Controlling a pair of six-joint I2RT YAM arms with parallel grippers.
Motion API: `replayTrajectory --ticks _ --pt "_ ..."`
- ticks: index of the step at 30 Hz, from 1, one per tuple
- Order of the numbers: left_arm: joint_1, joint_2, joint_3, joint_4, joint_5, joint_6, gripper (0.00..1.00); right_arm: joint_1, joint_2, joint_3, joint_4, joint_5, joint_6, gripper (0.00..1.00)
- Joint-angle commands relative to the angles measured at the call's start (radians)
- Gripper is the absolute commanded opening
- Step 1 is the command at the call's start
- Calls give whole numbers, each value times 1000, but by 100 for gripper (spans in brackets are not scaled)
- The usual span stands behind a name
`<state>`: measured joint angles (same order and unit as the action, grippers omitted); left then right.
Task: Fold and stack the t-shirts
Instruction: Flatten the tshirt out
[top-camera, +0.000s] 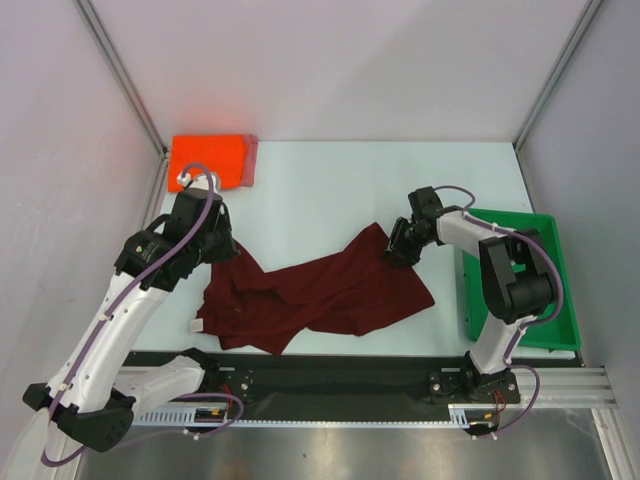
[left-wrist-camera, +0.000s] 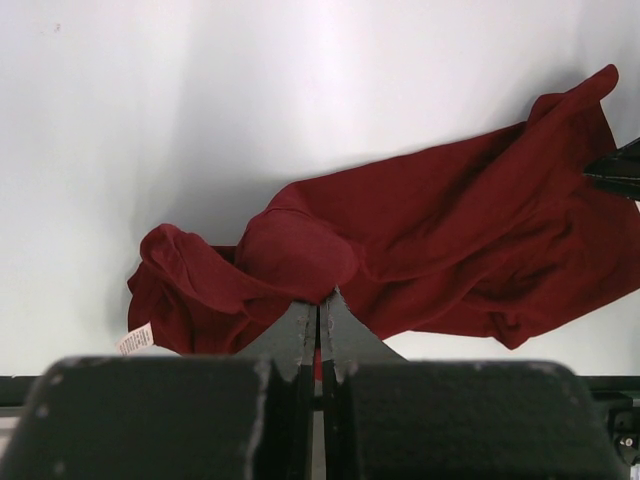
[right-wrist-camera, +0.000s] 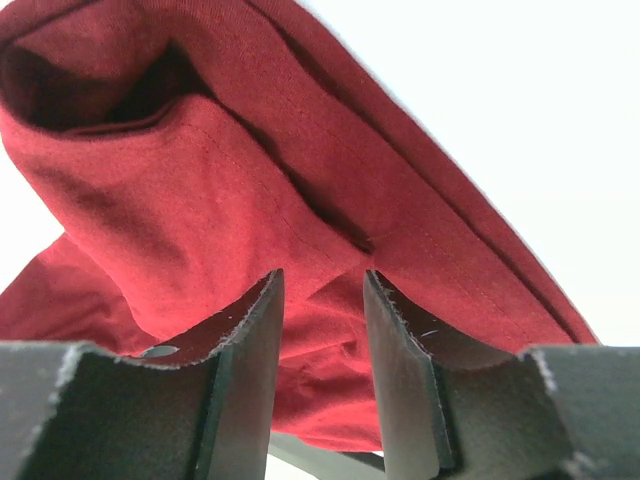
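A dark maroon t-shirt (top-camera: 330, 295) lies crumpled and spread across the middle of the table. My left gripper (top-camera: 222, 245) is shut on a fold at its left end; in the left wrist view the fingertips (left-wrist-camera: 320, 300) pinch a bunched hump of maroon t-shirt (left-wrist-camera: 450, 230). My right gripper (top-camera: 400, 248) is at the shirt's far right corner. Its fingers stand apart in the right wrist view, with the maroon t-shirt (right-wrist-camera: 200, 180) lying beneath the right gripper (right-wrist-camera: 322, 290). A folded orange-red t-shirt (top-camera: 208, 160) lies at the back left on a pinkish one (top-camera: 252, 160).
A green plastic tray (top-camera: 553, 250) stands at the right edge of the table, beside the right arm's base. A white label (left-wrist-camera: 135, 340) sticks out of the shirt's near left edge. Grey walls close in the back and both sides.
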<state>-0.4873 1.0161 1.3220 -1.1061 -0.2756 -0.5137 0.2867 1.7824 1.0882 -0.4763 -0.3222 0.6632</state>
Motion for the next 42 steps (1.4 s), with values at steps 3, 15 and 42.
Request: replayTrajectory --ticks 3,15,42 --pt "7 -4 39 11 9 26 0 6 28 2 18 26 35 41" --pt "6 7 52 11 12 26 0 12 69 6 51 51 50 35" --pt "6 -69 75 9 12 -19 0 -15 -182 278 -244 41 -111 0"
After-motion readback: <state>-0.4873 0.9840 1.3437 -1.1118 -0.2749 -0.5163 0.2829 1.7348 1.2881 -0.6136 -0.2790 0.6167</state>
